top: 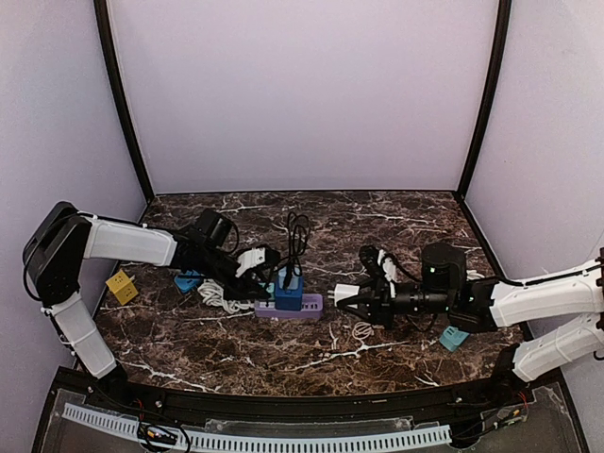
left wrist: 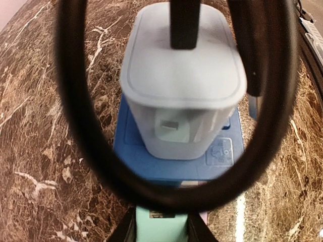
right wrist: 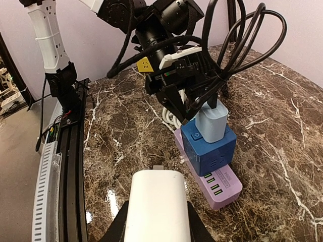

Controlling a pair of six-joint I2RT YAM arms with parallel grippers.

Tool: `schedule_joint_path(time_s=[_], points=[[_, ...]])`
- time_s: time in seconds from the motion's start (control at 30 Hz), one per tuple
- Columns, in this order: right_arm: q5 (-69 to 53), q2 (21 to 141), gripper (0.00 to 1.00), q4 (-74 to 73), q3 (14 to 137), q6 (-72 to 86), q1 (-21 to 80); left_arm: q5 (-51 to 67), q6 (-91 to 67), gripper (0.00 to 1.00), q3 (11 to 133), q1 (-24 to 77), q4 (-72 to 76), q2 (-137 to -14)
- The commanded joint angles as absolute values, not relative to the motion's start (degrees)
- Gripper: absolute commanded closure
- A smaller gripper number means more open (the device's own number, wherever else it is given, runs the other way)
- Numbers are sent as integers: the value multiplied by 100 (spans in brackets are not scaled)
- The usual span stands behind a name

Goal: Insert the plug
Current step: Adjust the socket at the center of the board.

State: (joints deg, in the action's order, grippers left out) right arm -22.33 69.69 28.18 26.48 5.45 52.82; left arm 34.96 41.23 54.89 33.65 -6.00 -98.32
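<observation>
The right gripper [right wrist: 157,228] is clamped on the white plug [right wrist: 157,199] and holds it above the marble table [right wrist: 282,166], just off the end of the purple power strip [right wrist: 222,189] and not touching it. A blue cube adapter [right wrist: 207,151] sits on the strip with a pale blue plug [right wrist: 212,123] seated in its upper face. The left gripper [right wrist: 187,108] hangs directly beside this pale plug among looped black cables [right wrist: 237,45]; its jaws are parted; whether they are closing cannot be determined.
</observation>
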Motion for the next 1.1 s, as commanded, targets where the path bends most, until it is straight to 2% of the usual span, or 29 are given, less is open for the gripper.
schedule_joint_path(time_s=[0.0, 0.17, 0.37, 0.47, 0.63, 0.7, 0.73, 0.77, 0.8, 0.87, 0.93, 1.07], points=[[-2101, 7018, 100, 3254, 2576, 590, 5256, 3097, 3834, 79, 5189, 3395, -682, -9488], [-2065, 7270, 100, 3311, 2747, 439, 5256, 1445, 2199, 99, 4970, 3598, -462, -9208], [-2122, 7562, 100, 3522, 2868, 322, 5256, -509, -257, 99, 4296, 3995, -193, -8613], [-2198, 7738, 100, 3537, 3008, 304, 5256, -918, -1328, 99, 4141, 4264, -281, -8418], [-2392, 8105, 100, 3612, 3259, 290, 5255, -1064, -1857, 97, 3882, 4663, -82, -8328], [-2461, 8272, 100, 3634, 3356, 266, 5254, -889, -1796, 88, 3820, 4739, 155, -8271], [-2477, 8338, 100, 3652, 3385, 248, 5251, -769, -1736, 76, 3798, 4751, 225, -8231], [-2482, 8407, 100, 3681, 3411, 240, 5255, -723, -1703, 69, 3789, 4748, 249, -8211], [-2487, 8480, 100, 3699, 3443, 218, 5260, -616, -1610, 55, 3771, 4747, 289, -8159], [-2526, 8610, 100, 3597, 3570, 167, 5255, -445, -1425, 43, 3755, 4742, 263, -8038], [-2560, 8714, 100, 3342, 3736, 129, 5255, -44, -1113, 36, 3805, 4641, 92, -7821], [-2548, 8769, 100, 3334, 3728, 59, 5252, 1769, 177, 28, 3808, 3961, -385, -7013]])
